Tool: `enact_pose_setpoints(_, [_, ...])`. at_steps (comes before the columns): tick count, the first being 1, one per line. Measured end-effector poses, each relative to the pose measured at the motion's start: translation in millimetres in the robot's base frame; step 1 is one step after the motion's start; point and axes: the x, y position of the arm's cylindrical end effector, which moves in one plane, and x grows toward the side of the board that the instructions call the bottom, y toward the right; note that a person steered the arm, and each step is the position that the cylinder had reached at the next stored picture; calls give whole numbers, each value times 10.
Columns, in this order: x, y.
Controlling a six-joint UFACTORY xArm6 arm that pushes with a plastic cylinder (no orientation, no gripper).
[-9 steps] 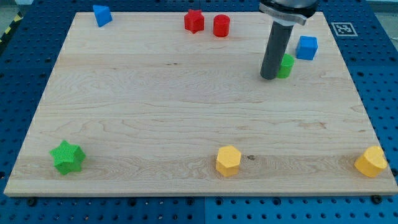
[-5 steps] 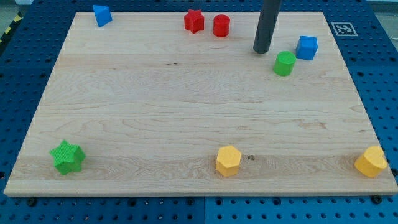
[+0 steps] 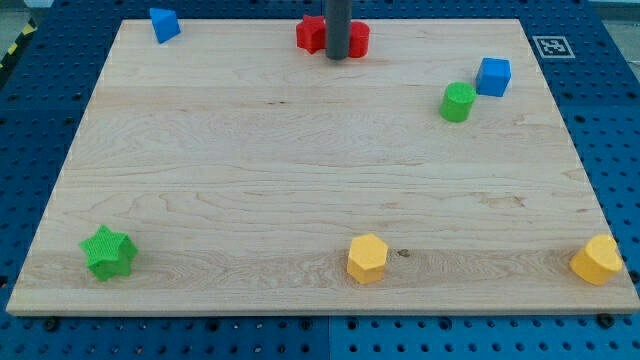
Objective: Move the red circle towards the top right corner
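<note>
The red circle (image 3: 358, 38) stands near the view's top edge of the wooden board, its left edge hidden behind my rod. My tip (image 3: 337, 56) sits between the red circle and the red star (image 3: 311, 33), just left of the circle and at its near side. Whether the tip touches the circle cannot be told. The board's top right corner (image 3: 512, 24) lies well to the view's right of the circle.
A blue cube (image 3: 493, 76) and a green cylinder (image 3: 458, 102) stand at the upper right. A blue block (image 3: 163, 24) is at the top left. A green star (image 3: 108, 252) is at the bottom left. Two yellow blocks (image 3: 367, 258) (image 3: 598, 260) lie along the bottom.
My rod has moved from beside the green cylinder up and to the view's left, ending between the red star and the red circle. No block has visibly moved.
</note>
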Motion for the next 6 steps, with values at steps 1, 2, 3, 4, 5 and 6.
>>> enact_pose_setpoints(1, [-5,-262])
enact_pose_setpoints(2, [-148,-328])
enact_pose_setpoints(3, [-281,-216])
enact_pose_setpoints(4, [-281,-34])
enact_pose_setpoints(5, [-205,111])
enact_pose_setpoints(6, [-11,192])
